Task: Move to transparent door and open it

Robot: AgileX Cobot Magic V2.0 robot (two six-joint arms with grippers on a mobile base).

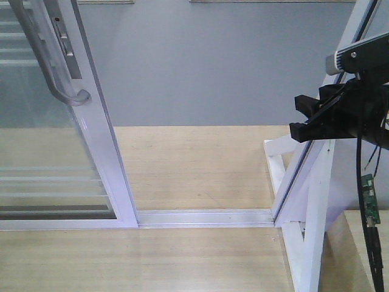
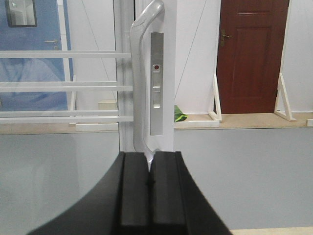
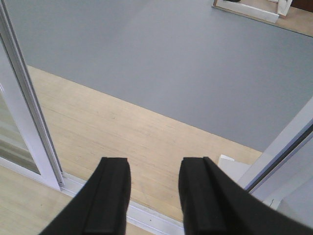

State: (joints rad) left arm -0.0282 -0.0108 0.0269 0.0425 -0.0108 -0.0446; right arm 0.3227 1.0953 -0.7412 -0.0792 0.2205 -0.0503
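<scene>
The transparent door (image 1: 42, 140) stands at the left, clear glass with thin white bars in a glossy white frame. Its curved grey-white pull handle (image 1: 74, 98) is on its right edge. A wide gap lies between the door's edge and the slanted white frame post (image 1: 316, 170). In the left wrist view the handle (image 2: 139, 73) rises straight beyond my left gripper (image 2: 149, 159), which is shut and empty, its tips just before the handle's lower end. My right gripper (image 1: 299, 117) hangs open and empty by the right post. In its own view (image 3: 154, 166) it is over the floor track (image 3: 146, 215).
The metal floor track (image 1: 206, 217) runs between the door and the post. Wooden floor (image 1: 194, 164) then grey floor (image 1: 213, 61) lie beyond. White braces (image 1: 316, 243) prop the post at the right. A brown wooden door (image 2: 249, 54) stands far off.
</scene>
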